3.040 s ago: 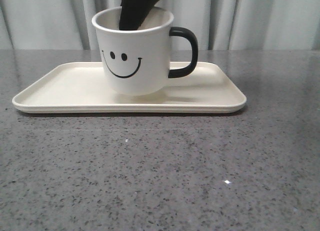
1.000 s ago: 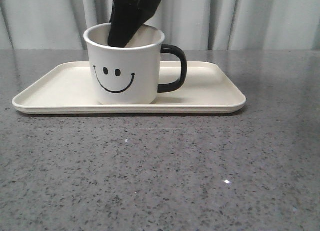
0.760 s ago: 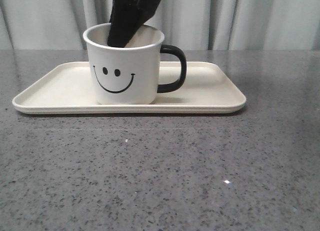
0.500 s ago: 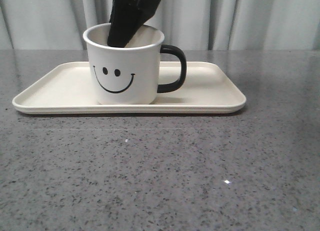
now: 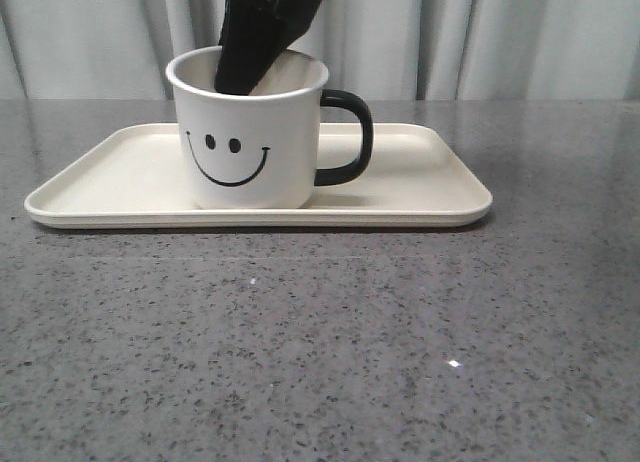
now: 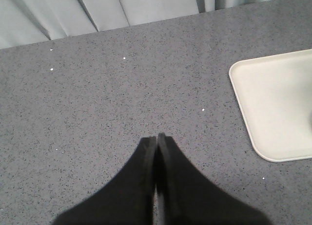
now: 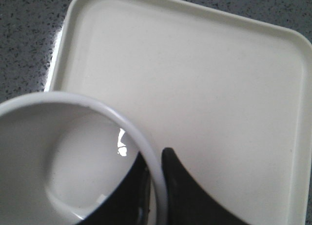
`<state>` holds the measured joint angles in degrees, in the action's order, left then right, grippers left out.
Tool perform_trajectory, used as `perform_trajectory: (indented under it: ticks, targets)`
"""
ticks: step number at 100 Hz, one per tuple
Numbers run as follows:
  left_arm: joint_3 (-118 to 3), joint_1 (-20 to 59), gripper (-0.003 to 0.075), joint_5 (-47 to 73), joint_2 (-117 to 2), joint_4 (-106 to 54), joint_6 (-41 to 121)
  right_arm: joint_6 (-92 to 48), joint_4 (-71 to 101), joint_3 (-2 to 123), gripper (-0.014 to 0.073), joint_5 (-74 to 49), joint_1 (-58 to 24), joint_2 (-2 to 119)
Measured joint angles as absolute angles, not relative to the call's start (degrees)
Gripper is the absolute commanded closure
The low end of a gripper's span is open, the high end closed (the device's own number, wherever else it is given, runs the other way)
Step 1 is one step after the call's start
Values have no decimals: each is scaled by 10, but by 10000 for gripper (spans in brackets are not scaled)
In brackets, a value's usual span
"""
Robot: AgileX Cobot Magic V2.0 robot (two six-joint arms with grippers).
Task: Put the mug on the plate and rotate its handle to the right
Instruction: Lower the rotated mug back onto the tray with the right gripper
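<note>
Mug (image 5: pixel 250 132) sat flat on the cream plate (image 5: pixel 440 187) in the front view, handle (image 5: pixel 348 137) pointing right, so placement looked done. Left wrist: my left gripper (image 6: pixel 156 140) was pinched closed on nothing, over bare table, plate edge nearby. Right wrist: my right gripper (image 7: pixel 157 162) straddled the mug's rim, clamped on it. Next step I judged: open, lift straight out.

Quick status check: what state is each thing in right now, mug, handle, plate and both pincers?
mug: upright on the plate, smiley facing the front camera.
handle: pointing right.
plate: flat on the table, carrying the mug.
right pincer: clamped on the mug's rim, one finger inside, one outside.
left pincer: shut, empty, above the table.
</note>
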<state>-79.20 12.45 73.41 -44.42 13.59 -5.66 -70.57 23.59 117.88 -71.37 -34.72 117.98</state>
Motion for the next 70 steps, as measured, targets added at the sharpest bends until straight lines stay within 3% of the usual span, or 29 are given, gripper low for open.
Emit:
perform_trajectory:
  ticks: [53,70]
  targets:
    - [-792,124,741,734,-444,136,-57,-706,229,1179,366,-709,-347,1183]
    - [-792,124,740,734,-444,136,-57,-705,229,1179,361,-709,-347,1184]
